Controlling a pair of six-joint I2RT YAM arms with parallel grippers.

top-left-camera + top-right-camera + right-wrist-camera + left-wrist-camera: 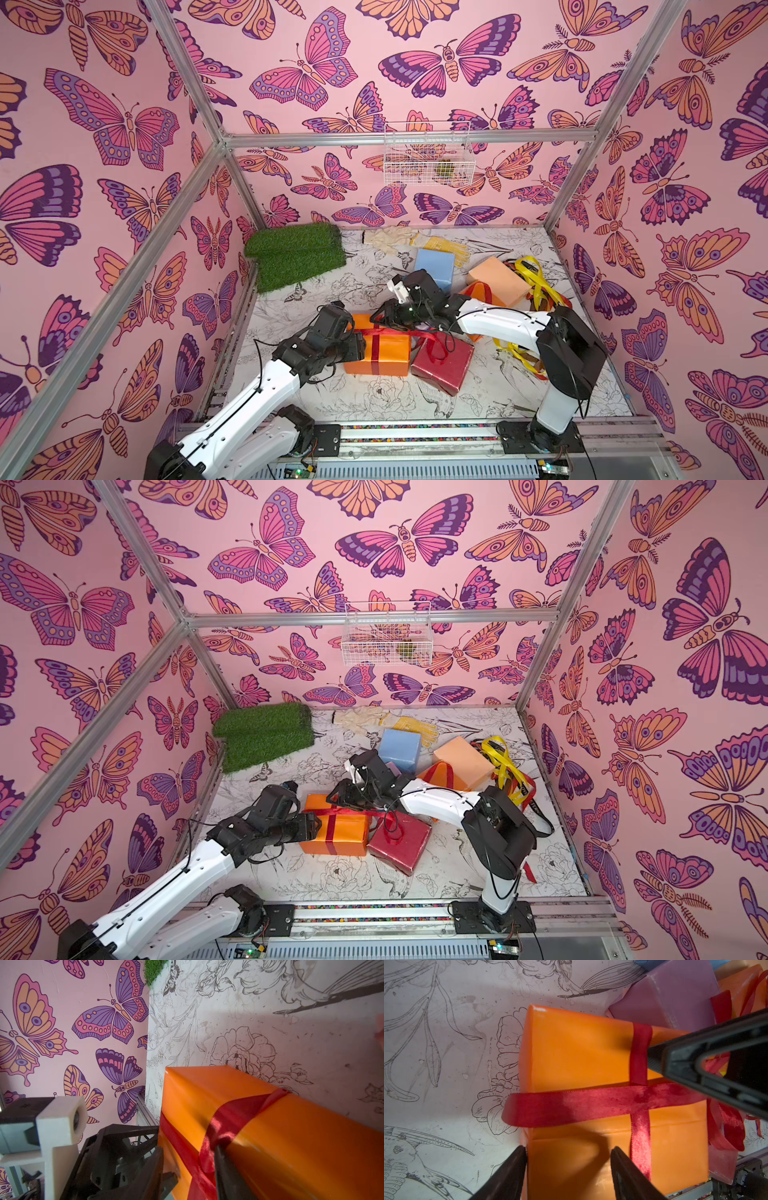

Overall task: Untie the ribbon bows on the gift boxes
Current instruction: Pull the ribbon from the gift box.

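Left hand (569, 1151) stands half wide, one finger against the side of the orange gift box (571, 1053), the other over its top. Right hand (188, 1150) straddles the red ribbon (591, 1105) at its fingertips; whether it pinches, cannot tell. Bow loops (726, 1126) hang just beside it

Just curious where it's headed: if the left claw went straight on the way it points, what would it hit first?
Likely the orange gift box: the left claw sits at its near edge. Beyond lies the red ribbon band, though depth is unclear.
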